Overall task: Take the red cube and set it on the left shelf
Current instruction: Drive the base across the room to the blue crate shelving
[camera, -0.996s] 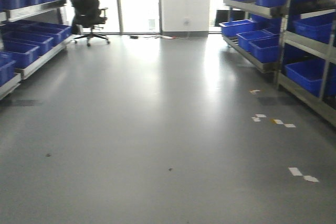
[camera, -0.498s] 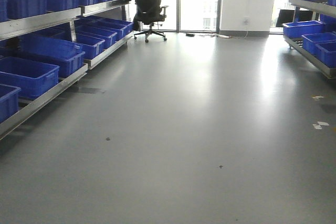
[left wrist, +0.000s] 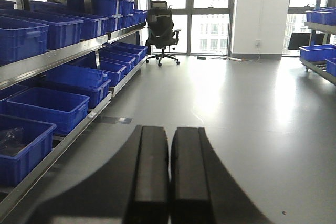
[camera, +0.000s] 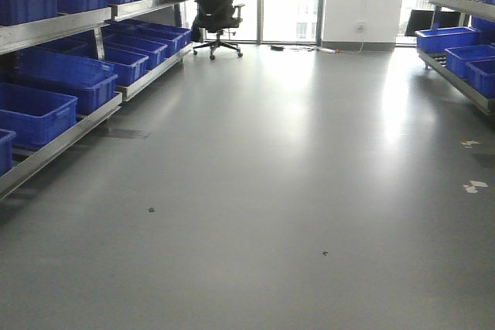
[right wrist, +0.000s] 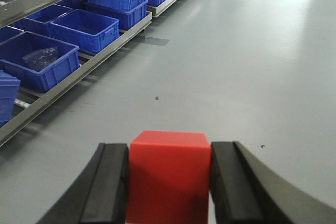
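Note:
My right gripper is shut on the red cube, which fills the gap between its two black fingers above the grey floor. My left gripper is shut and empty, its two fingers pressed together. The left shelf is a metal rack with blue bins along the left side; it also shows in the left wrist view and in the right wrist view. Neither gripper shows in the front view.
Blue bins fill the left rack on two levels. A second rack with blue bins runs along the right. A black office chair stands at the far end by the windows. Open grey floor lies between the racks.
The front view has swung left and moved a little forward: the left shelf has come into view and grown nearer, and the right rack has slid toward the right edge.

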You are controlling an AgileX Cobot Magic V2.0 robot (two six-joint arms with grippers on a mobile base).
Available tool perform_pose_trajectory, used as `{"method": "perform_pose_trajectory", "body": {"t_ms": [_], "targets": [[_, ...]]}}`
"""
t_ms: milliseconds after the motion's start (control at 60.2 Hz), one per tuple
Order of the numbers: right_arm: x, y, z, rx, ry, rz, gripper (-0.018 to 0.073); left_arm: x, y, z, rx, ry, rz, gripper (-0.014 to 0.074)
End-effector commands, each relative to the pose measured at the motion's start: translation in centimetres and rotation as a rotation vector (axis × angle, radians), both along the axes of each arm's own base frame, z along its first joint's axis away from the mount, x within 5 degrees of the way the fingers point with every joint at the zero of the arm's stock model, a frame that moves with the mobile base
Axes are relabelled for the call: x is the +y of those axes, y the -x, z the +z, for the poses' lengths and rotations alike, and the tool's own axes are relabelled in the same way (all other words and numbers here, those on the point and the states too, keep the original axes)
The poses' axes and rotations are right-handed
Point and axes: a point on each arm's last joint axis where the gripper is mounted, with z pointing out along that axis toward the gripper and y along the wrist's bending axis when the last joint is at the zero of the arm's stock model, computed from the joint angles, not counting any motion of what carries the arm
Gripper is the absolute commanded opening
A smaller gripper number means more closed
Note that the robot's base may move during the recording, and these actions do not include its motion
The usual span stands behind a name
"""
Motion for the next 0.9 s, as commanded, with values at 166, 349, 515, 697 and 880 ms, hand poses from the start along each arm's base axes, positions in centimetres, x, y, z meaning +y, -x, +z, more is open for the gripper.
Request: {"method": "perform_pose_trajectory", "body": {"t_ms": [166,349,515,697,880], "targets": [[-0.15,-0.12,1.73,-0.109,-0.025,-0.018,0.0057,0.00,0.09,0.00,-0.073,0.004,0.000,0.0101],[-0.15,-0.12,1.73,-0.109,-0.025,-0.018,0.0057,0.00,0.09,0.00,-0.073,0.004,0.000,0.0101],[-0.15,-0.12,1.73,-0.109,-0.025,-0.018,0.0057,0.00,0.09,0.00,-0.073,0.004,0.000,0.0101],[-0.15,-0.12,1.73,-0.109,-0.025,-0.018,0.0057,0.00,0.09,0.00,-0.073,0.004,0.000,0.0101],[-0.15,-0.12,1.73,-0.109,-0.025,-0.018,0.0057,0.00,0.09,0.00,-0.073,0.004,0.000,0.0101]]}}
